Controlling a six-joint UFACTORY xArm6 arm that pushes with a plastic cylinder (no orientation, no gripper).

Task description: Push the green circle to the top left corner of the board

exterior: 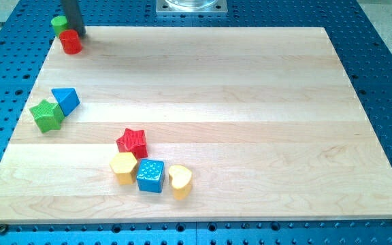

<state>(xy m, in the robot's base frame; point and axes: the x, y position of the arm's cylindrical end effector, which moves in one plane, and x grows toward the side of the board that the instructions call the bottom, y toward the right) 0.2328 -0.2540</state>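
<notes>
Camera view: green circle (59,24) at the board's (250,82) upper left corner, just left of my tip (77,32); red cylinder (70,42) just below. No pincer, only a rod. Mid-left: green star (47,115) touching blue triangle (67,100). Lower centre: red star (133,142), yellow hexagon (124,167), blue cube (151,175), yellow heart (180,180) clustered.

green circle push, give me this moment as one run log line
green circle: top left corner | my tip: at its right, touching | red cylinder: just below

Green circle (59,23) just left of rod (71,15)
</notes>
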